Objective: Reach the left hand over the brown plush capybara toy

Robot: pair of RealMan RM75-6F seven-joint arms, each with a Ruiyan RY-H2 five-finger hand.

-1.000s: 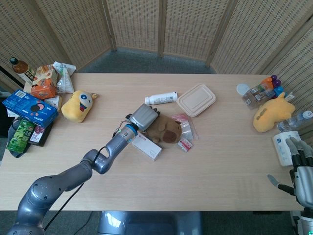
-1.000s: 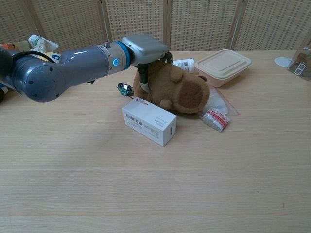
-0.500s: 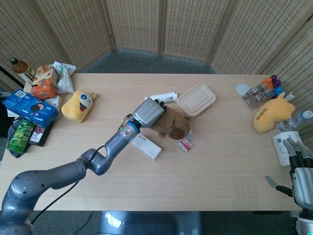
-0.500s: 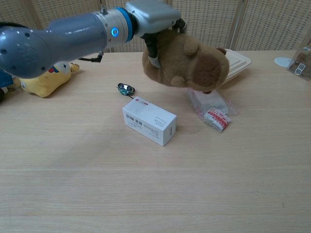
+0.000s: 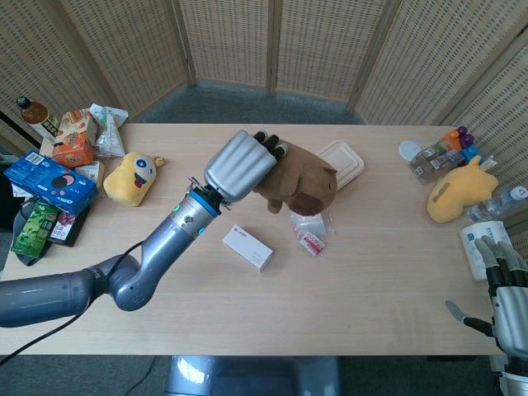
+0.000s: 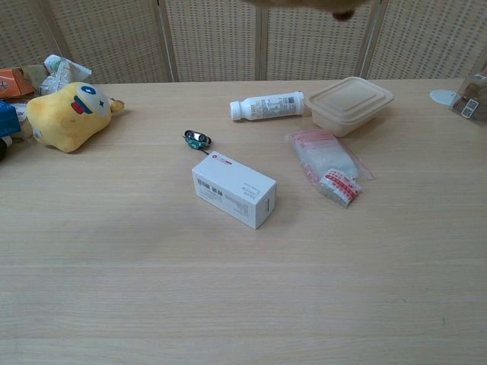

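- The left hand [image 5: 239, 166] is gripping the brown plush capybara toy [image 5: 299, 183], its dark fingers [image 5: 271, 144] curling over the toy's back and holding it in the air above the middle of the wooden table [image 6: 243, 289].
- Under the lifted toy, a white cardboard box [image 6: 234, 188] is lying flat, with a crinkled clear plastic bag [image 6: 329, 163] to its right.
- Farther back, a white bottle [image 6: 267, 106] is lying on its side beside a beige lidded food container [image 6: 349, 103].
- A small dark green object [image 6: 197, 138] is sitting just behind the box.
- A soft yellow plush toy [image 6: 67, 115] is resting at far left.
- The right hand [image 5: 505, 293] is waiting at the near right edge, fingers apart and holding nothing.
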